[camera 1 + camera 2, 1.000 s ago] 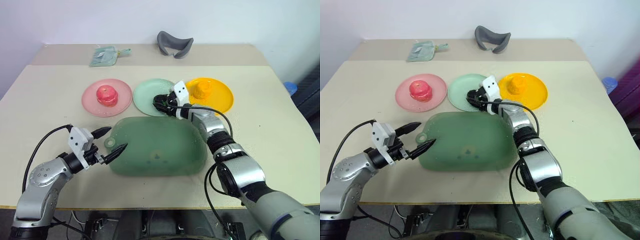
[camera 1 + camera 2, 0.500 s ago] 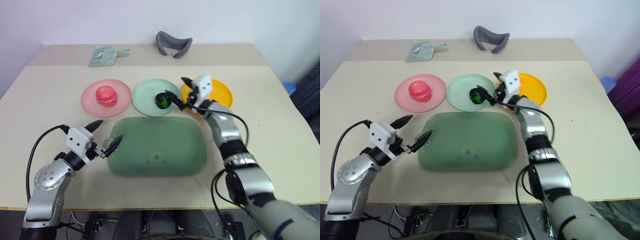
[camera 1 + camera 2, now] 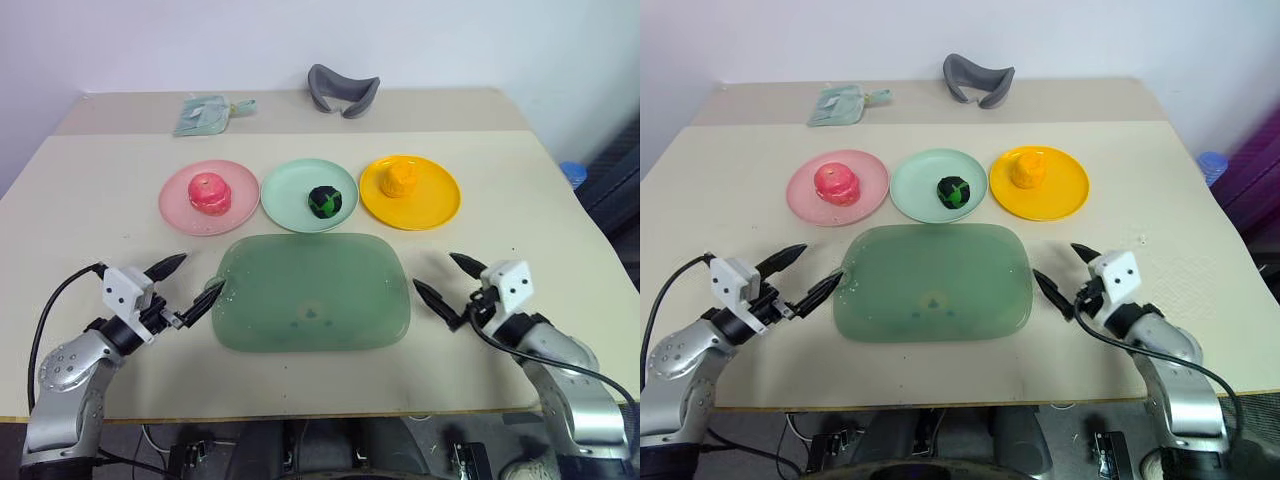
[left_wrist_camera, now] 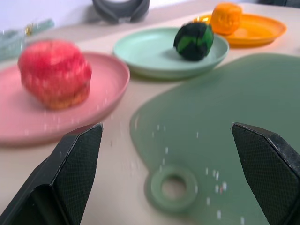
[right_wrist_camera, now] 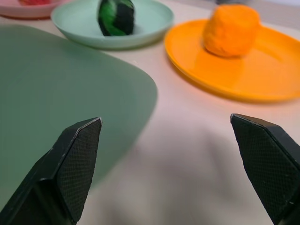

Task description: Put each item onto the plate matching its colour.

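Three round plates in a row across the far half of the table (image 3: 520,210): pink plate (image 3: 180,205) on the left, pale green plate (image 3: 290,205) in the middle, orange plate (image 3: 432,205) on the right. Each plate loaded with the toy food of its own colour: pinkish-red apple (image 3: 210,192) near the middle of the pink plate, dark green-and-black item (image 3: 324,200) a little right of centre on the green plate, orange item (image 3: 400,178) toward the far side of the orange plate. Nearer, just in front of the plates, a larger rounded-rectangular translucent green tray (image 3: 312,292), flat on the table, with a small ring tab (image 4: 174,187) at its left edge. Left gripper (image 3: 186,283) low beside the tray's left edge, pointed toward the tray, black fingers (image 4: 75,159) spread wide and holding nothing, one fingertip just beside the ring tab. Right gripper (image 3: 444,285) low just off the tray's right edge, pointed inward, fingers (image 5: 75,164) likewise spread wide and empty, apart from the tray and well apart from the orange plate. At the table's far edge, a grey curved object (image 3: 342,90) near the middle and a pale green flat pouch (image 3: 205,111) to its left, both well behind the plates.
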You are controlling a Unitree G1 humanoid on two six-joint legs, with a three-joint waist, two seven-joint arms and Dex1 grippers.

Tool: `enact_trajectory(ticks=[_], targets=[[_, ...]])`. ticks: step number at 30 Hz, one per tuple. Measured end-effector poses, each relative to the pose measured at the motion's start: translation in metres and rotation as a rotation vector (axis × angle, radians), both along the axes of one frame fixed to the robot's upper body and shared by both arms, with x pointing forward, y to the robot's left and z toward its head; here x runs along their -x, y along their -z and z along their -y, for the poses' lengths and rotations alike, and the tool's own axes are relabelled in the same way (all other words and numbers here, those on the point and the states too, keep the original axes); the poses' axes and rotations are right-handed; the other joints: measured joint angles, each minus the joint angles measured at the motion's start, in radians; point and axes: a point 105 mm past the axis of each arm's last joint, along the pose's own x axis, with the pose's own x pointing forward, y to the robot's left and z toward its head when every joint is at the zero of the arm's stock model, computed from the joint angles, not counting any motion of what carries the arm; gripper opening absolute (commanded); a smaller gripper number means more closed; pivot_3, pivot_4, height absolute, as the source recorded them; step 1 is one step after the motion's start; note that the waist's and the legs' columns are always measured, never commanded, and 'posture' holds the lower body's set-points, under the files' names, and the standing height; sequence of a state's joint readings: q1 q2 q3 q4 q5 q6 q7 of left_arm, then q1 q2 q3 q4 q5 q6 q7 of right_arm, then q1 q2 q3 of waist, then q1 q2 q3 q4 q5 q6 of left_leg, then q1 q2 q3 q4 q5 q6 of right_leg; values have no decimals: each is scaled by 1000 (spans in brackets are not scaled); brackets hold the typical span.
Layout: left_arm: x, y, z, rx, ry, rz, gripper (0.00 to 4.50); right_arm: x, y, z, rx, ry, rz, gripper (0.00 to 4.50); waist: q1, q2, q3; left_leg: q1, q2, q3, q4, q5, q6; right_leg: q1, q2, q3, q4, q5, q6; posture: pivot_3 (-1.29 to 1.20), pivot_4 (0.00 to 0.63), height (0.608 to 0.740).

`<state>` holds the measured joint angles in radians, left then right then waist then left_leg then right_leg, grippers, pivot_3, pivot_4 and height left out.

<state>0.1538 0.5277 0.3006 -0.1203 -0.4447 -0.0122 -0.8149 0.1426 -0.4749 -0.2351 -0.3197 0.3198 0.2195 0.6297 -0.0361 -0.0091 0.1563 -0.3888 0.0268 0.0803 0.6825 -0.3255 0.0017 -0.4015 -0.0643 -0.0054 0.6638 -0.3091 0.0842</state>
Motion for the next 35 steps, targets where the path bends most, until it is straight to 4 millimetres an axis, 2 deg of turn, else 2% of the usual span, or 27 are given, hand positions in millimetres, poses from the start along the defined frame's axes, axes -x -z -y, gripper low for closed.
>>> enact_trajectory(ticks=[5, 12, 19, 23, 27, 35], targets=[[2, 1, 2, 9, 2, 0, 4500, 0, -4, 11, 0, 37, 21, 4473, 11, 0, 0, 0, 0, 0, 0, 0, 0, 0, 0, 0, 0, 0, 0, 0, 150, 740], [5, 1, 4, 16, -2, -1, 4500, 2, 12, 22, -15, 69, -11, 4473, 24, 0, 0, 1, 0, 0, 1, 0, 0, 2, 0, 0, 0, 0, 0, 0, 150, 740], [-5, -8, 14, 40, 16, 42, 4500, -2, 24, 33, -25, 94, -17, 4473, 23, 0, 0, 2, 0, 0, 1, 0, 0, 3, 1, 0, 0, 0, 0, 0, 150, 740], [-10, -11, 19, 72, 2, 65, 4500, -5, 25, 33, -37, 98, 0, 4473, 23, 0, 0, 2, 0, 0, 1, 0, 0, 3, 1, 0, 0, 0, 0, 0, 150, 740], [-12, -5, 27, 98, -10, 61, 4500, -9, 28, 31, -40, 95, 4, 4473, 23, 0, 0, 2, 0, 0, 1, 0, 0, 3, 1, 0, 0, 0, 0, 0, 150, 740], [-18, 1, 22, 124, -151, 43, 4500, -11, 30, 33, -43, 112, 3, 4473, 24, 0, 0, 3, 0, 0, 1, 0, 0, 4, 1, 0, 0, 0, 0, 0, 150, 740]])
